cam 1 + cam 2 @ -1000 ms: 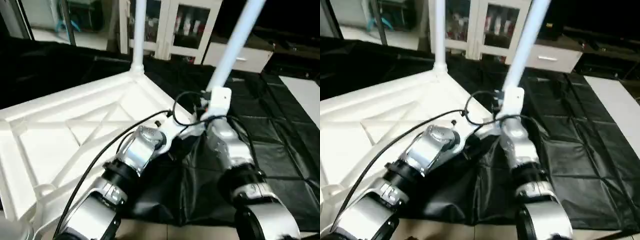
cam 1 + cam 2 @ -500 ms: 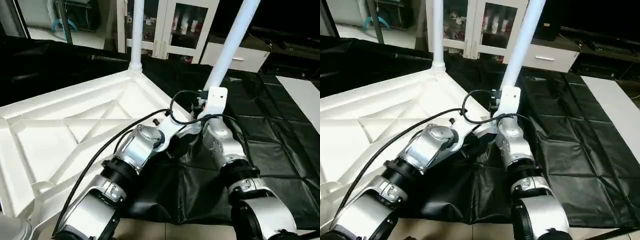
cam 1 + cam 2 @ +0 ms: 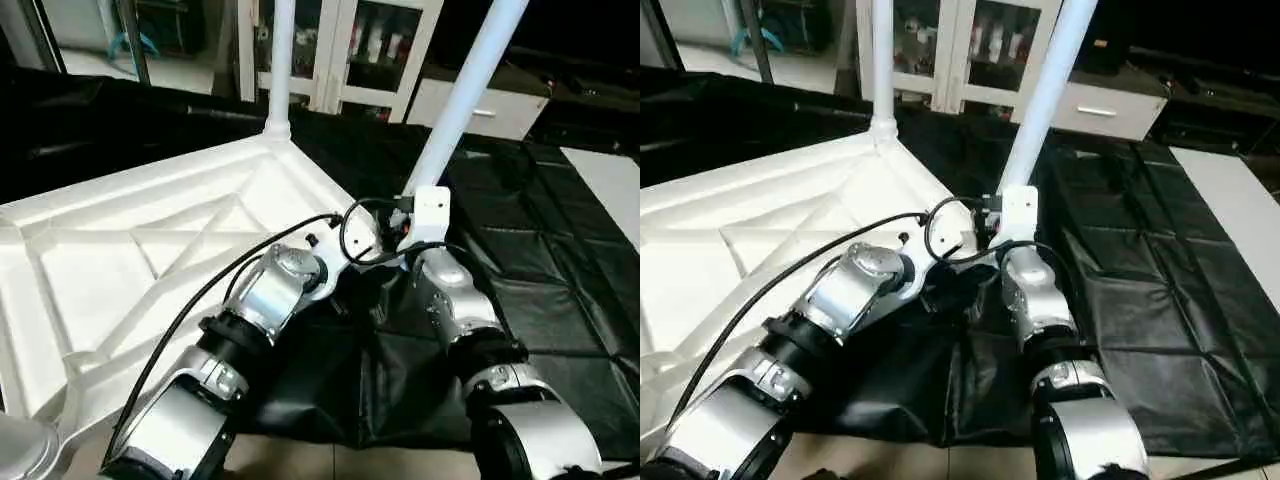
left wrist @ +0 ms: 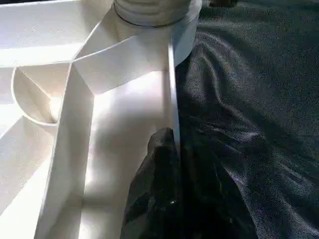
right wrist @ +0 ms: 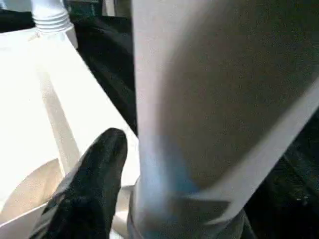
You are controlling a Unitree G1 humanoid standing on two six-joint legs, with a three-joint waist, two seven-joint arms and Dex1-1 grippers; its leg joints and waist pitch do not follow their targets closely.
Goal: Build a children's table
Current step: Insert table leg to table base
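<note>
The children's table top (image 3: 150,250) lies upside down on a black cloth, ribbed underside up. One white leg (image 3: 281,50) stands upright in the far corner socket. A second leg (image 3: 465,90) leans to the right from the socket at the near right corner. My right gripper (image 5: 184,164) is around the base of this leg, and its visible finger (image 5: 99,174) stands a little off the leg's side. My left gripper (image 4: 172,149) is shut on the top's thin rim just beside that same socket (image 4: 149,10).
The black cloth (image 3: 540,270) covers the floor to the right and behind. A white cabinet with glass doors (image 3: 370,50) and a low white drawer unit (image 3: 490,105) stand at the back. A pale panel (image 3: 610,180) lies at the far right.
The head views have shifted a little. Both arms and the leaning leg keep much the same places relative to the table top.
</note>
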